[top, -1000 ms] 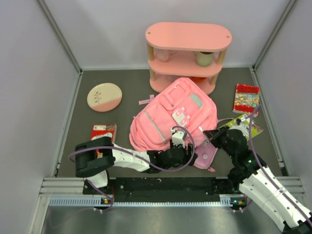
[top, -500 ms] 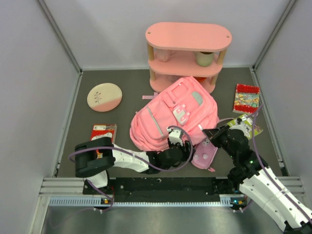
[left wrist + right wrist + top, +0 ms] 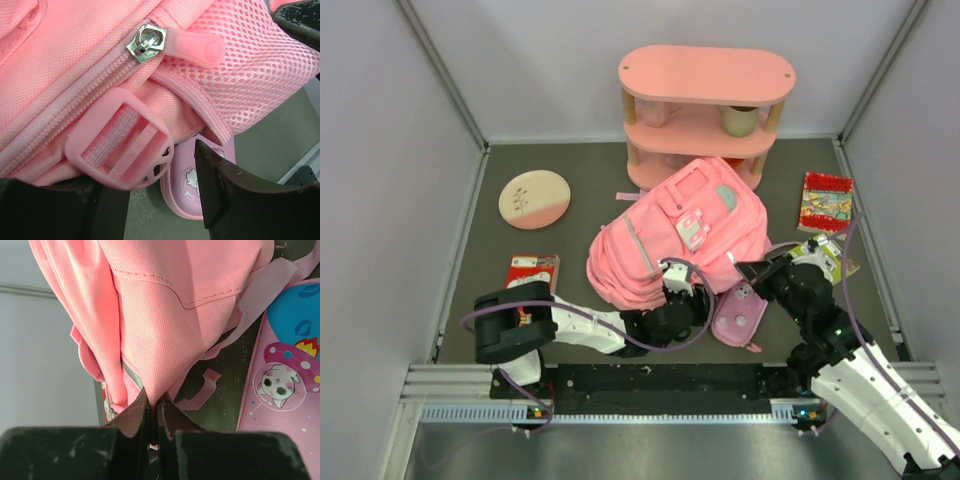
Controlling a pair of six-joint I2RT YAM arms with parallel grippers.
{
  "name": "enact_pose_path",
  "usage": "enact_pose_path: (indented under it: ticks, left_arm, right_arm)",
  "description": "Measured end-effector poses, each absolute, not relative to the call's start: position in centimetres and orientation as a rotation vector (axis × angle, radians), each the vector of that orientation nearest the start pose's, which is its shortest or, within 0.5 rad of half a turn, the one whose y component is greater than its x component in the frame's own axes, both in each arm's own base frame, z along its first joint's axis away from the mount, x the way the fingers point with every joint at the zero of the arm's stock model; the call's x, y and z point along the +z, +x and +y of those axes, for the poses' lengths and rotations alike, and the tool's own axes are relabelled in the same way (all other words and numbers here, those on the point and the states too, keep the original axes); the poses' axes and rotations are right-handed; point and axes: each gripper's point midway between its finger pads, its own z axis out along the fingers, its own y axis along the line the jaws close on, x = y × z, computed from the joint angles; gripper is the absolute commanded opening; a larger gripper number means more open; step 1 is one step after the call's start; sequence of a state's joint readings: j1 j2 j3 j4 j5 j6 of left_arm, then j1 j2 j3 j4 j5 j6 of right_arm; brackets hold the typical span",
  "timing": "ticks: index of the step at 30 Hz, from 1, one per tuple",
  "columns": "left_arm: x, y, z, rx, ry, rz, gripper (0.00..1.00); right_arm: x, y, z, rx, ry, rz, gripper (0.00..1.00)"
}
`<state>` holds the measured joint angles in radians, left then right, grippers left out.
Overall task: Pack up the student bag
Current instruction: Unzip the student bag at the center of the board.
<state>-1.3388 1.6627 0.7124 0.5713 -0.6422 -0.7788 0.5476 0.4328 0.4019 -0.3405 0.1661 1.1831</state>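
- Left claw (image 3: 162, 200) stands spread at the near edge of the student bag (image 3: 670, 235). A pink strap buckle (image 3: 120, 140) hangs just over the gap, more on the side of the left finger, and nothing is clamped.
- Right claw (image 3: 152, 410) is pressed together on a fold of the bag's pink fabric, at the bag's near right corner.
- Between the two claws a pink oval pencil case (image 3: 738, 318) with a cat drawing lies flat on the dark table (image 3: 480, 250), just beside the bag's edge.
- The bag lies in the middle of the table, front pockets up.
- A red box (image 3: 532, 270) lies left of the bag, and a colourful book (image 3: 826, 202) lies to its right.
- The bag's far end reaches the foot of the pink shelf (image 3: 705, 110), which carries a cup (image 3: 740, 120) on its middle tier.
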Motion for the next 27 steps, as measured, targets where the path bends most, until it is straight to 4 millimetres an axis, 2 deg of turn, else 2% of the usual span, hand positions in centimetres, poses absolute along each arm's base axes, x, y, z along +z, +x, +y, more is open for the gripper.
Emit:
enact_pose_path:
  ticks: [4,5,8,9,13,16,24,27]
  left_arm:
    - [10.4,18.4,-40.9,-0.821,0.093,1.926,0.43]
    - [10.4,18.6,-40.8,-0.815,0.087,1.921,0.37]
    - [10.5,18.8,-40.6,-0.800,0.079,1.908,0.31]
    - [10.6,19.0,-40.5,-0.798,0.070,1.902,0.25]
    - [11.0,19.2,-40.6,-0.805,0.055,1.887,0.14]
    - [11.1,19.2,-40.5,-0.810,0.046,1.879,0.00]
    - [10.7,18.8,-40.2,-0.819,0.075,1.887,0.00]
    - [10.1,18.3,-39.4,-0.825,0.106,1.905,0.00]
  right_arm:
    - [17.4,21.5,14.2,0.973,0.754,1.917,0.00]
    - [17.5,21.5,14.2,0.975,0.753,1.914,0.00]
    - [17.6,21.5,14.2,0.981,0.755,1.910,0.00]
    - [17.7,21.5,14.2,0.983,0.756,1.908,0.00]
    - [17.9,21.5,14.3,0.991,0.754,1.906,0.00]
    - [17.9,21.4,14.4,0.995,0.752,1.908,0.00]
    - [17.3,21.4,14.3,0.949,0.726,1.928,0.00]
    - [16.8,21.6,14.2,0.890,0.698,1.967,0.00]
